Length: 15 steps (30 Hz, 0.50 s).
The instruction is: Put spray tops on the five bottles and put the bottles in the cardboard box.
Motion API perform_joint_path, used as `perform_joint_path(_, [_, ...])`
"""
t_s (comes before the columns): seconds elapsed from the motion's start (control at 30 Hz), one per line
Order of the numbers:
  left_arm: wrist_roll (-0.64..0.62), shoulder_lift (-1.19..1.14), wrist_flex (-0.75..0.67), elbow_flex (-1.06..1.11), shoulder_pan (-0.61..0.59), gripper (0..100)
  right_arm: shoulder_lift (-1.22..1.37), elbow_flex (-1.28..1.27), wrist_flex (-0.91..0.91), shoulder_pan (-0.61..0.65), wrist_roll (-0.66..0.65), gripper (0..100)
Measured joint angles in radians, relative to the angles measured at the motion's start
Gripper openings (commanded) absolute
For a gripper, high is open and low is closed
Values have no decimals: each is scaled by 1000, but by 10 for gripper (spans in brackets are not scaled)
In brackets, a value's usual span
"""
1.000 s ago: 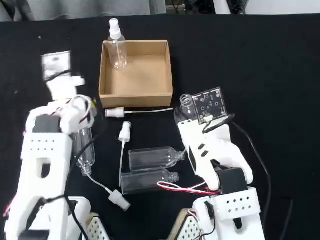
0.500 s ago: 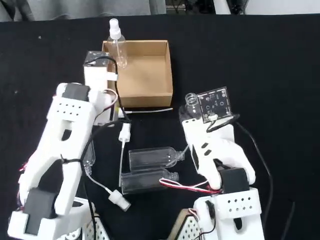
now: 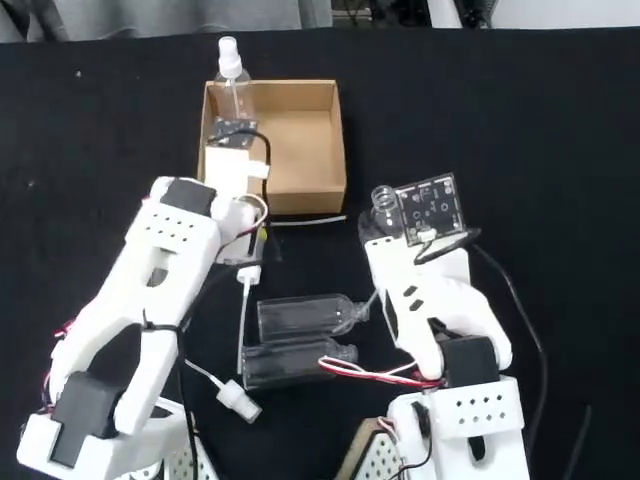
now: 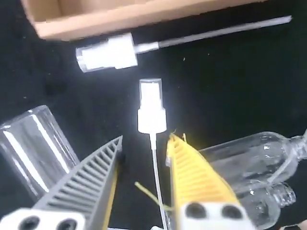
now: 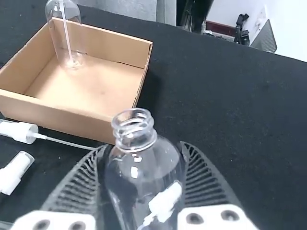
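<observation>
High view: the left pincer hangs over the spray top, just near of the cardboard box. The top's long axis runs far to near, head toward the box, tube trailing near. The left arm is clearly the nearer one. The right pincer is to the right, holding an open bottle upright. Two lying bottles rest on the counter, and a capped bottle stands in the box's far-left corner.

Left wrist view: the pincer is parted and empty, fingers either side of the tube, the head just past the tips. We'd judge a straight drop and close takes it. A second spray top lies crosswise by the box wall.

Right wrist view: the pincer is clamped round the open bottle, neck up, box beyond.

Since a second ago the left arm has swung in from the counter's left side; the right has barely moved.
</observation>
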<state>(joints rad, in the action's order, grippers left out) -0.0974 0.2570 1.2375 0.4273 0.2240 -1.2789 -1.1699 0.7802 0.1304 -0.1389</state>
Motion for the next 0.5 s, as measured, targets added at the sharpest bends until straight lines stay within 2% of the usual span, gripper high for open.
perform_joint_path(0.23, [-6, -21, -52, 31, 0, 132, 0, 0, 0, 0, 0, 39])
perform_joint_path(0.5, [-11, -189, -74, 6, 0, 131, 0, 0, 0, 0, 0, 39])
